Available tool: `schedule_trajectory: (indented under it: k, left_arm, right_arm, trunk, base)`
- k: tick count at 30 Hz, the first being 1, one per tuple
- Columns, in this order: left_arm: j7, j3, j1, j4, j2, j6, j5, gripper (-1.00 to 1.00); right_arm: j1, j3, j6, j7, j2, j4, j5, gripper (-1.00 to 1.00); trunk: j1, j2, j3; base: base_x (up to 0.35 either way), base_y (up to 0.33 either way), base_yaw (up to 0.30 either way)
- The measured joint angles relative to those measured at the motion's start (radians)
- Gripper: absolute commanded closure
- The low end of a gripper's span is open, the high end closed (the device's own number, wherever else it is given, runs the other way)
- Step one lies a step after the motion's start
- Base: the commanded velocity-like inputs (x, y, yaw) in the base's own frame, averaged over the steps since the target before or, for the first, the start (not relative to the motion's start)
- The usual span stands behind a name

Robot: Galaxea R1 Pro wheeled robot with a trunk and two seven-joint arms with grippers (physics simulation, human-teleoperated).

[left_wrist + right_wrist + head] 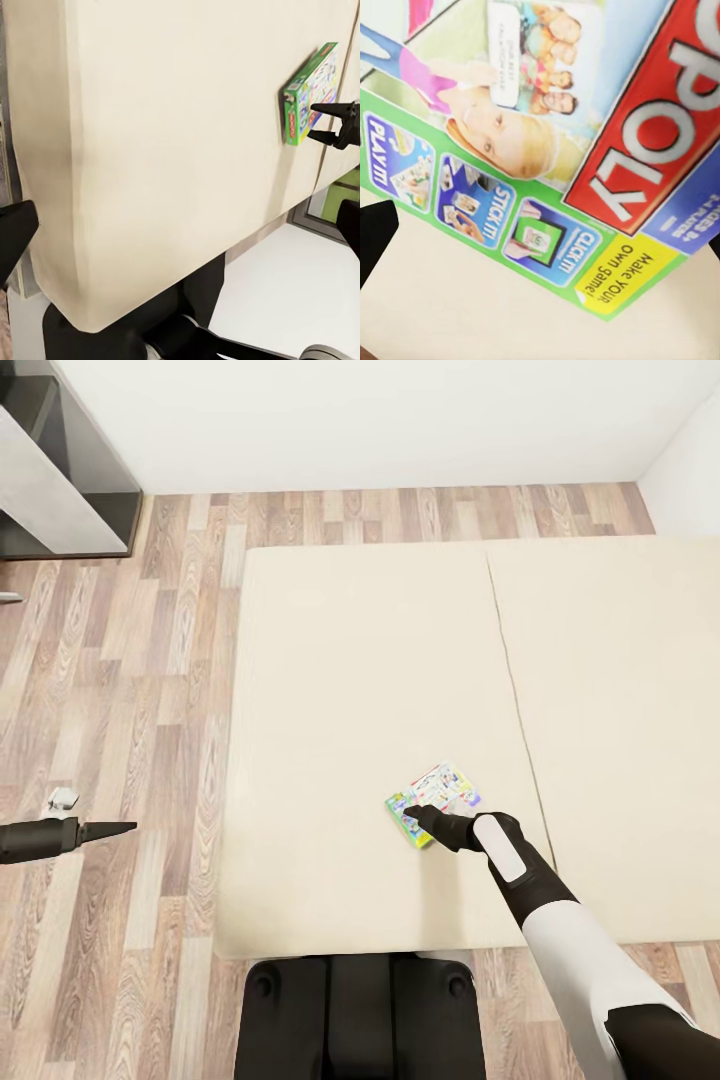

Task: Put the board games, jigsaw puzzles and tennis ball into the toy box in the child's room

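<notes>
A green-edged, cartoon-covered board game [434, 800] lies flat on the beige mattress of the bed [340, 660], near its front edge. My right gripper [422, 817] is open at the box's near corner, low over it. In the left wrist view the box [306, 101] is beside the spread tips of the right gripper [313, 123], which point at its green edge. The right wrist view looks straight down on the printed lid [547, 142], with a dark fingertip [375, 234] at one side. My left gripper [122, 827] is open over the wood floor, left of the bed.
A dark grey desk section [70, 480] stands at the back left by the white wall. A seam [510, 680] splits the mattress in two. My dark base [360, 1015] is against the bed's front edge. Wood floor runs along the bed's left side.
</notes>
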Motion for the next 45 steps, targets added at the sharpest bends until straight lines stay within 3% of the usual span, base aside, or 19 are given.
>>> schedule_trajectory:
  k: [34,45]
  left_arm:
    - [0.000,0.000,0.000,0.000,0.000,0.000,0.000,-1.00]
    - [0.000,0.000,0.000,0.000,0.000,-0.001,0.000,-1.00]
  right_arm:
    - [0.000,0.001,0.001,0.000,-0.002,0.000,0.000,-1.00]
    - [0.000,-0.002,0.005,-0.001,-0.013,-0.008,-0.002,-1.00]
  trunk:
    - [0.000,0.000,0.000]
    - [0.000,0.000,0.000]
  base:
    - [0.000,0.025,0.000]
    - [0.000,0.000,0.000]
